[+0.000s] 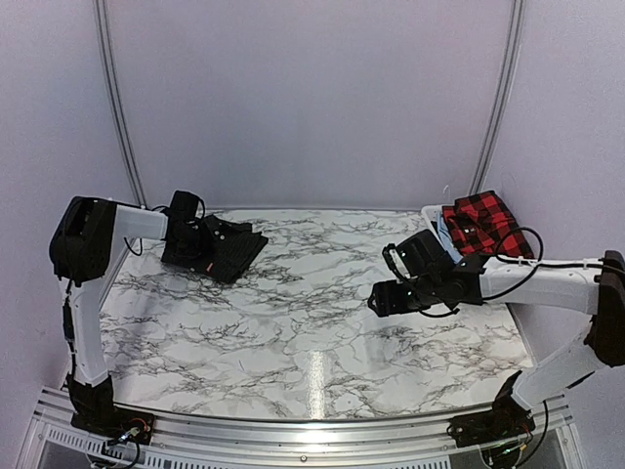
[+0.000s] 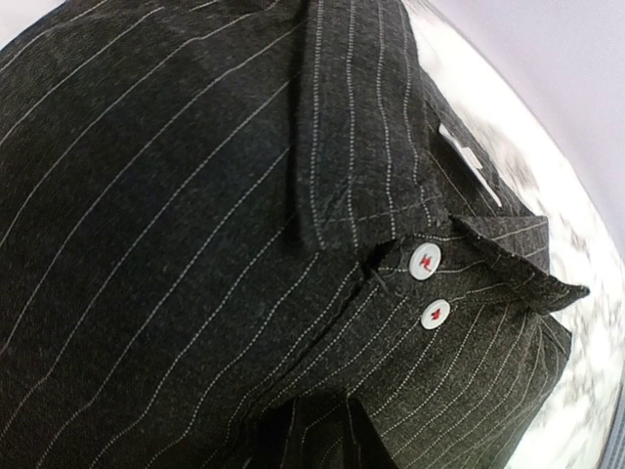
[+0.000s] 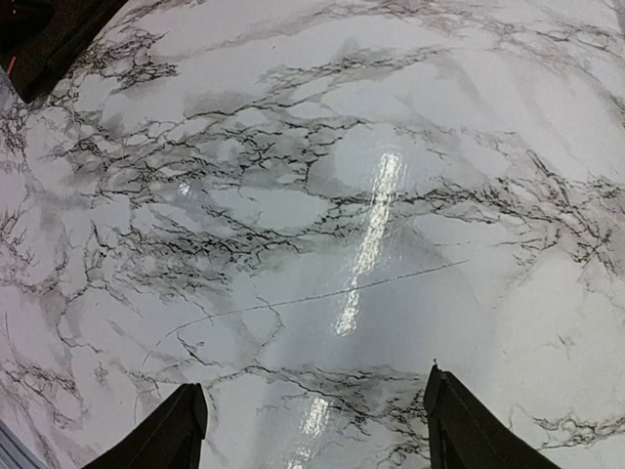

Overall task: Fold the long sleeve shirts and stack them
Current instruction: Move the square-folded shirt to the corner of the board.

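The black pinstriped shirt (image 1: 223, 250) lies folded at the table's far left. It fills the left wrist view, with its collar (image 2: 342, 127) and two white buttons (image 2: 426, 260) showing. My left gripper (image 1: 187, 237) sits on its left part, and its dark fingertips show, nearly closed, over the cloth. The red-and-black checked shirt (image 1: 483, 223) lies heaped at the back right. My right gripper (image 1: 377, 298) (image 3: 317, 430) hovers over bare marble right of centre, open, with nothing between its fingers (image 3: 181, 430).
A white basket (image 1: 435, 216) under the checked shirt stands at the back right corner. The marble tabletop (image 1: 293, 322) stretches between the arms. A dark corner of the black shirt (image 3: 44, 39) shows at the upper left of the right wrist view.
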Available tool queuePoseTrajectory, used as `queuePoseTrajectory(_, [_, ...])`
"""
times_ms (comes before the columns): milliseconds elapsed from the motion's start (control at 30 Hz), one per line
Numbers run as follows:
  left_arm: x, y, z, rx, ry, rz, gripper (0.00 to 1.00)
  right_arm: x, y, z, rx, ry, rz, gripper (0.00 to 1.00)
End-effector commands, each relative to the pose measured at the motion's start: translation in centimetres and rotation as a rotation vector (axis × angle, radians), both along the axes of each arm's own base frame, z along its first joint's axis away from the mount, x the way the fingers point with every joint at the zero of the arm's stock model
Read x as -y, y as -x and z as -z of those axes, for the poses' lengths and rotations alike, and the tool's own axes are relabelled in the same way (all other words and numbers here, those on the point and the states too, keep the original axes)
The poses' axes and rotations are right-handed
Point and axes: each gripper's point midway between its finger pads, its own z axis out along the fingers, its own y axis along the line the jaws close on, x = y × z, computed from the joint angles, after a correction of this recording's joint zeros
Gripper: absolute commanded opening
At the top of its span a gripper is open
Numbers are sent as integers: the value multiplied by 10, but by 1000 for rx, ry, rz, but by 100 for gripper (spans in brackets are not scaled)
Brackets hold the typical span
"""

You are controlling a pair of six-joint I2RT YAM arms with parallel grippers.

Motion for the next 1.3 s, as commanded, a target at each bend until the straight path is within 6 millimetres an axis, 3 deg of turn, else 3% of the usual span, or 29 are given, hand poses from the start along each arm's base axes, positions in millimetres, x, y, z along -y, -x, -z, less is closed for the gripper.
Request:
queuePoseTrajectory(0, [-36,4,27,-89,-24,-120,17,-2,-12,-20,37,-12,8,72])
queuePoseTrajectory(133, [-38,-9,7,-5,26,-150,19,-4,-12,-21,34,-14,-1,73])
queuePoseTrajectory(300, [-2,-12,-45,134,-17,-2,31,-5,-12,-24,40,-17,-8,73])
queuePoseTrajectory(433, [31,5,-63,168,-35,112,34,-6,-14,-27,49,-20,-12,73])
queuePoseTrajectory(633, [89,32,-40,113,-30,264,34,-8,-15,-27,49,-17,-16,74])
queuePoseTrajectory(767, [108,32,-11,50,5,308,31,-8,-15,-30,52,-19,-14,75])
queuePoseTrajectory(900, [116,16,-2,38,-1,307,31,-6,-15,-31,53,-19,-6,76])
queuePoseTrajectory(1067, [109,-15,-1,61,-74,233,31,-5,-13,-28,43,-18,0,77])
queuePoseTrajectory(1267, [64,-38,19,29,-125,46,31,-2,-13,-29,41,-2,0,81])
